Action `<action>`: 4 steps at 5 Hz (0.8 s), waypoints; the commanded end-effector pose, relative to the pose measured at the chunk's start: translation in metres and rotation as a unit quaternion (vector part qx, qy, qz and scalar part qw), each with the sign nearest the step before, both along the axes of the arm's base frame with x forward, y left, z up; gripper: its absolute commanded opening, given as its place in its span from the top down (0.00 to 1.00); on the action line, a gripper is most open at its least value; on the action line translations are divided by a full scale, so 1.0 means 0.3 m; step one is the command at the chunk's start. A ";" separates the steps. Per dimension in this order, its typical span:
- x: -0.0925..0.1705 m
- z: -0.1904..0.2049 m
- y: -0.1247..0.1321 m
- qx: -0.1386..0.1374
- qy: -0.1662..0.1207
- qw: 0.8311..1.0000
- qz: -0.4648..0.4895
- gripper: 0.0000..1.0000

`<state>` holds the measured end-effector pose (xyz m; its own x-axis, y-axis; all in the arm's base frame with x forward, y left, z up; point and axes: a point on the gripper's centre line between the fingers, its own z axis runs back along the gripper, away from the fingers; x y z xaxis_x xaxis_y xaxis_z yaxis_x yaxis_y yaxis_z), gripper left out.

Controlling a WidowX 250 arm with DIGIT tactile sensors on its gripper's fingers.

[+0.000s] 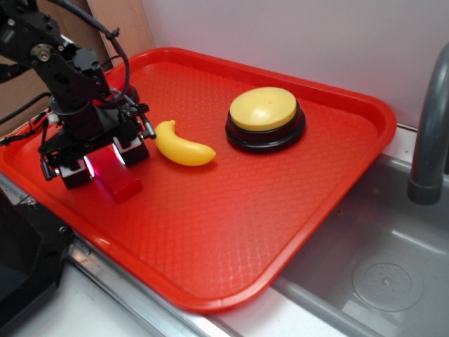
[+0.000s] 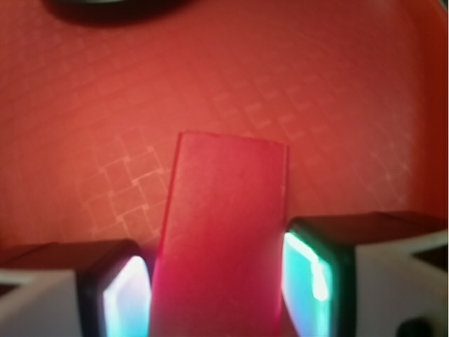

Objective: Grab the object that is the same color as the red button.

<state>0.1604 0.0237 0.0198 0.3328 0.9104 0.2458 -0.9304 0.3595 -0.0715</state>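
Red block lies flat on red tray at its left side w/ long axis running out from the gripper, near end btwn the part-open jaws, pads just beside it, contact unclear, banana nearby, steel sink to the right.

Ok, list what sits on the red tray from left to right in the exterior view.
Gripper with its fingers either side of the red block → toy banana → yellow-domed button, all on the red tray.
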 end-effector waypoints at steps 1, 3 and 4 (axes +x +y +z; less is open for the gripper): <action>0.048 0.225 0.004 -0.010 0.020 0.980 -0.196 1.00; 0.115 0.491 -0.071 -0.016 0.030 0.910 -0.413 1.00; 0.156 0.592 -0.126 -0.026 0.030 0.867 -0.497 1.00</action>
